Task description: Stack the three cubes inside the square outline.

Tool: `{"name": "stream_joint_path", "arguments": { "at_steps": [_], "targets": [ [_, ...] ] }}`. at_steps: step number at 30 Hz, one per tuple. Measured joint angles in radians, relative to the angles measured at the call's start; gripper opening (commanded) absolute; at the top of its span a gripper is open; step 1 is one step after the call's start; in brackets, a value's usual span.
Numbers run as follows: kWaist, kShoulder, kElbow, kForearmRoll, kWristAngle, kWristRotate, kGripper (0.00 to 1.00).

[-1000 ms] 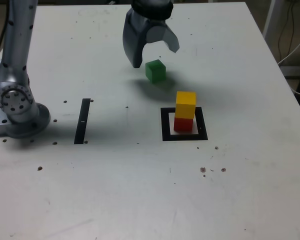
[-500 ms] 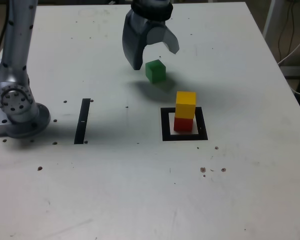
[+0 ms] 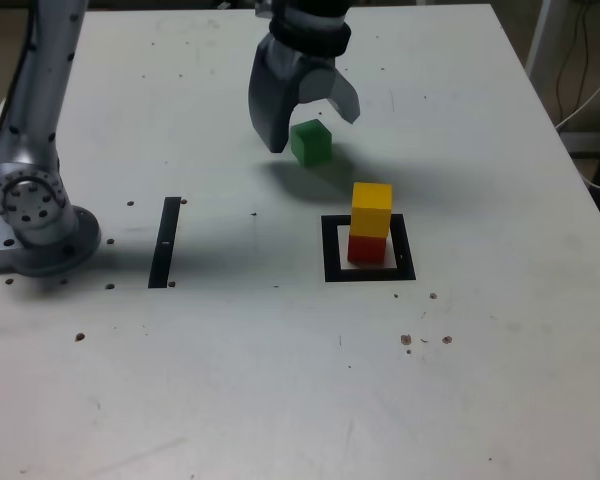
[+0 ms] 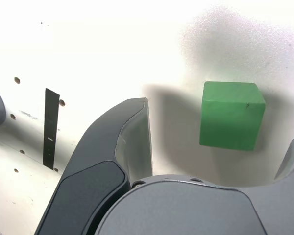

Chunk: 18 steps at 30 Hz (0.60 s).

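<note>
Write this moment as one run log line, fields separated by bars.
gripper open over green cube | yellow cube on red cube in square outline

We see the arm (image 3: 42, 90) at the upper left of the exterior frame: a smooth silver-grey tube running down to a round joint housing (image 3: 28, 205) ringed with small dark screw holes, set on a circular grey base (image 3: 50, 245) beside a squared metal block. At top centre, a black collar caps the gripper (image 3: 310, 118), whose two curved fingers are blue-grey. In the wrist frame's lower half, we see one finger's (image 4: 112, 161) dark matte outer shell and lighter grey inner face.
</note>
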Motion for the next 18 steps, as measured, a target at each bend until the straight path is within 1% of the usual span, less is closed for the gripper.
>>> {"name": "stream_joint_path", "arguments": {
  "at_steps": [12,18],
  "targets": [
    [0.013,0.056,0.000,-0.024,-0.015,0.011,0.99],
    [0.016,0.065,-0.004,-0.029,-0.021,0.012,0.95]
  ]
}}
